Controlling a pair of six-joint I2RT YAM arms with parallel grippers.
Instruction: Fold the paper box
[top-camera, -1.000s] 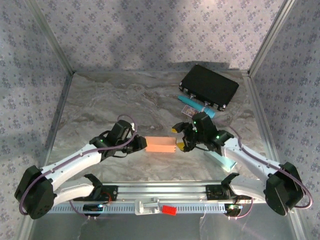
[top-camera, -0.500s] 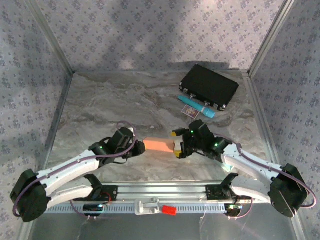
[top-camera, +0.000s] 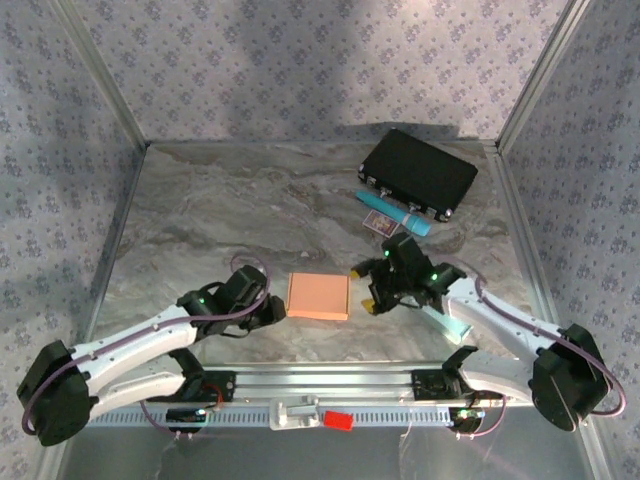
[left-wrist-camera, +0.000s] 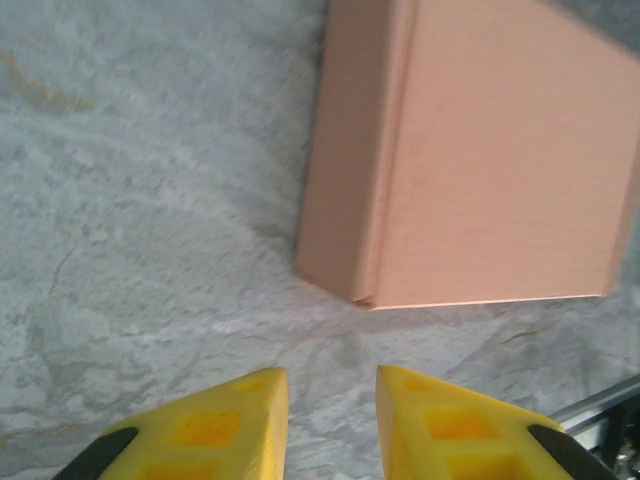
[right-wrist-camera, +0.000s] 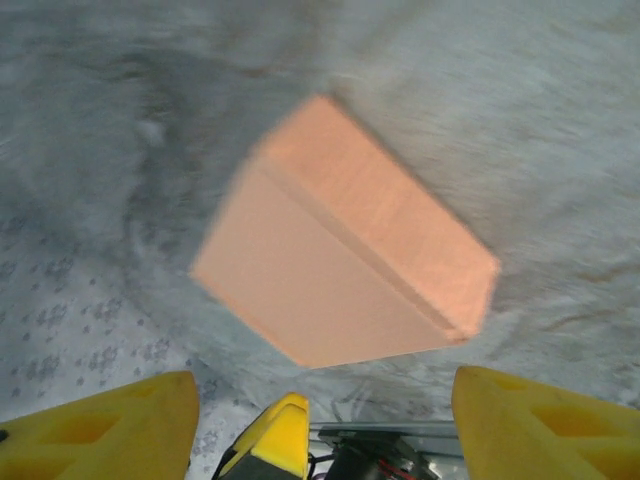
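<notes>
Blurring smears the paper box (right-wrist-camera: 340, 240) in right wrist view.

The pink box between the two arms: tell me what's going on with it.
Two robot arms are working on folding it. The paper box lies flat on the table and looks closed up. The left pincer sits just off its left edge, jaws slightly apart and holding nothing. The right pincer faces its right edge with jaws wide, also clear of it.
</notes>
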